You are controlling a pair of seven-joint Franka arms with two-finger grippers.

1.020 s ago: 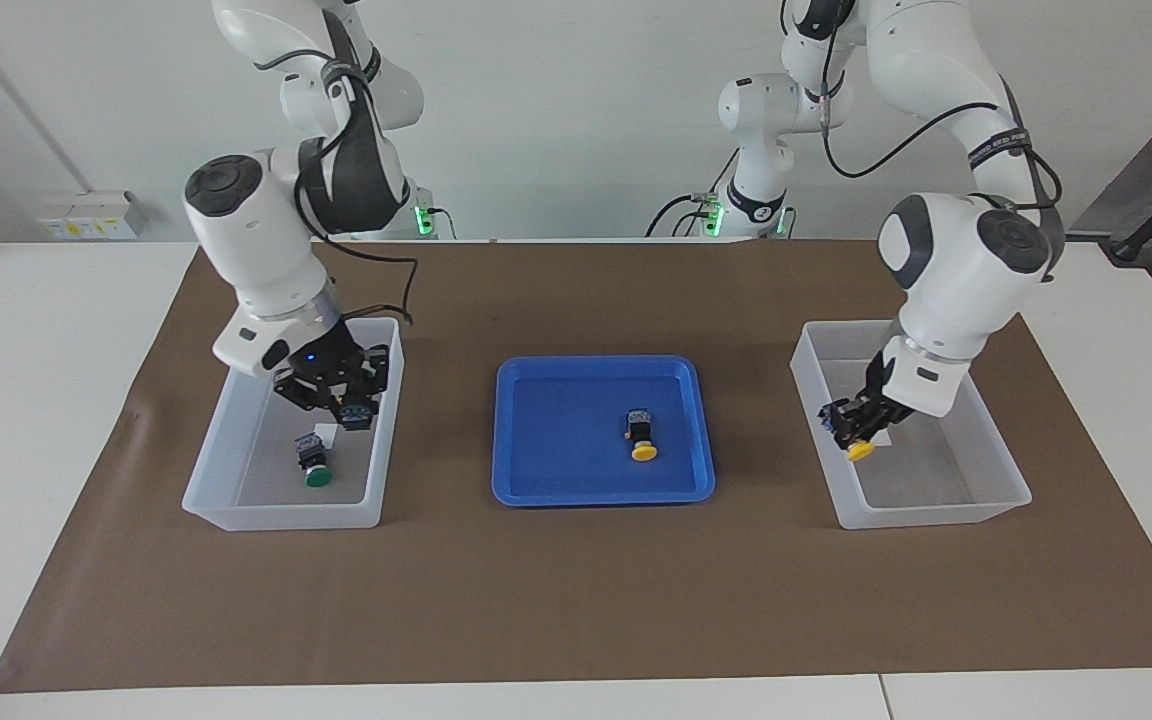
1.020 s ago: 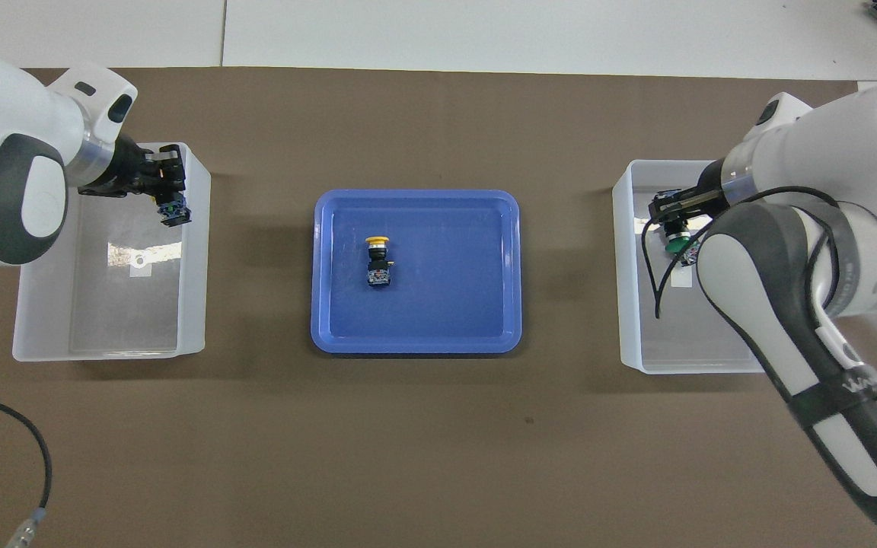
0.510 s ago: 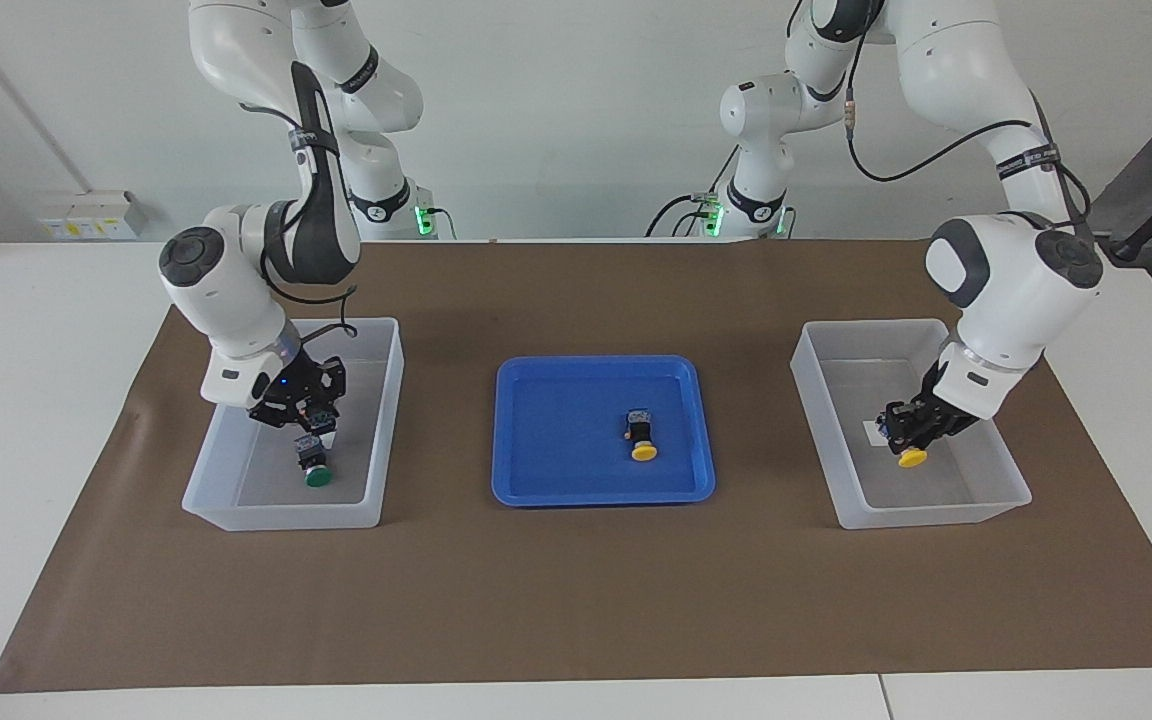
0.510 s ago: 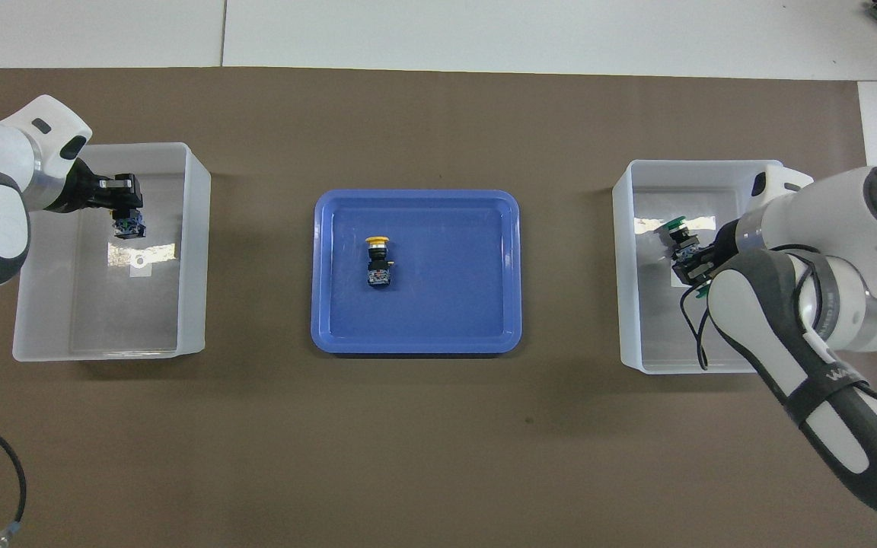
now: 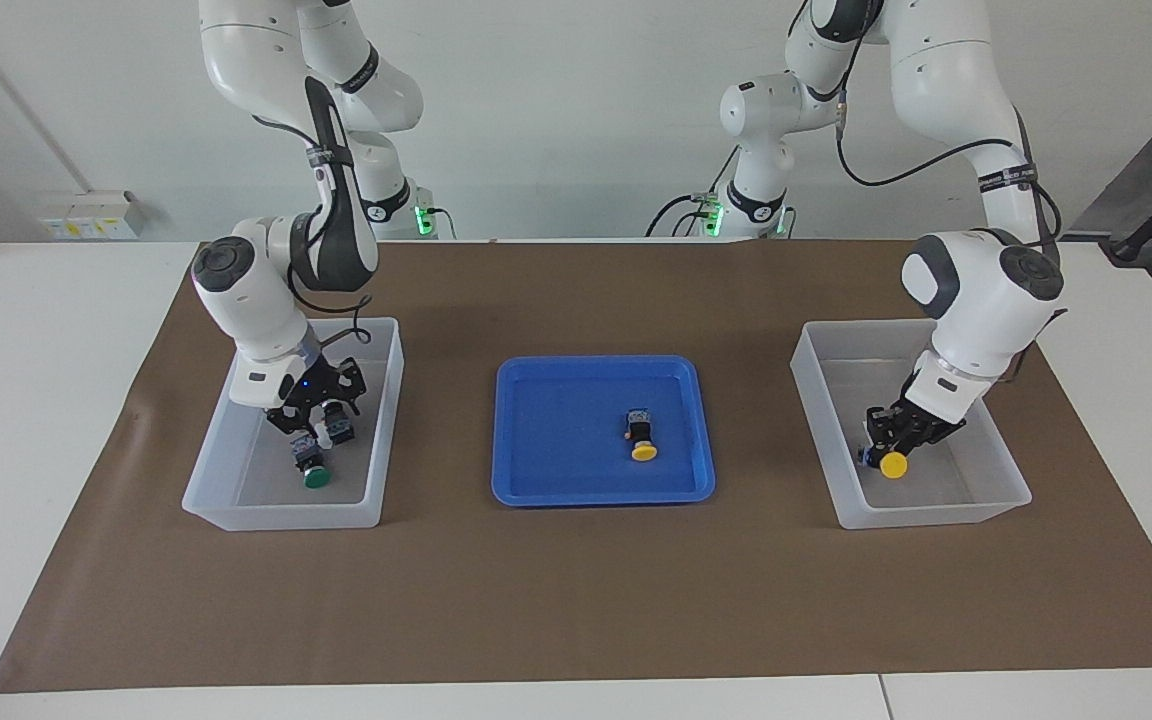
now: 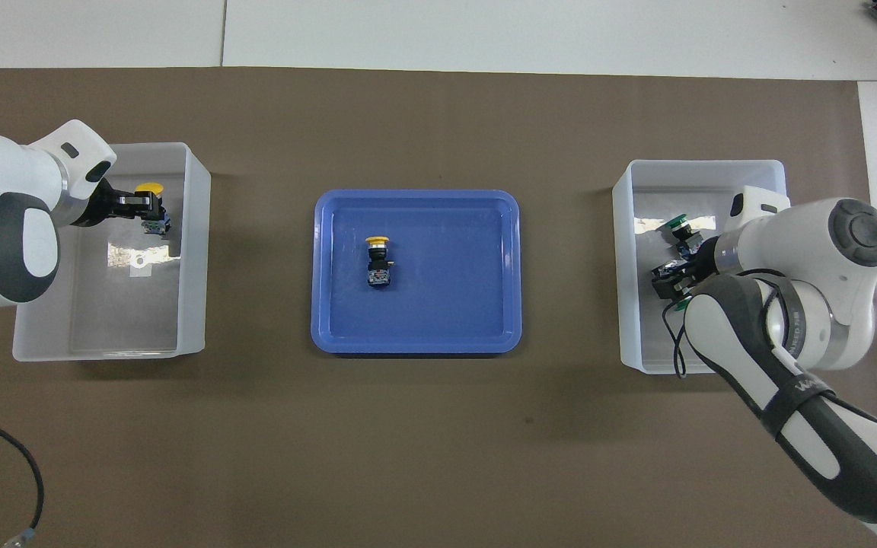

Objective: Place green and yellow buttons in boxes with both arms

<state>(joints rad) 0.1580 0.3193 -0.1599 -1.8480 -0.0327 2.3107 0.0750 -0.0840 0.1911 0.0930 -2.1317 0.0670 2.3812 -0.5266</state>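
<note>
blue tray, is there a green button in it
No, the only button in the blue tray is a yellow button.

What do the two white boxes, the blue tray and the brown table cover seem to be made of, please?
The white boxes look like translucent, slightly glossy plastic: their floors show through the walls. The blue tray looks like smooth moulded plastic with rounded corners. The brown table cover looks matte, probably paper or thin felt.
</note>
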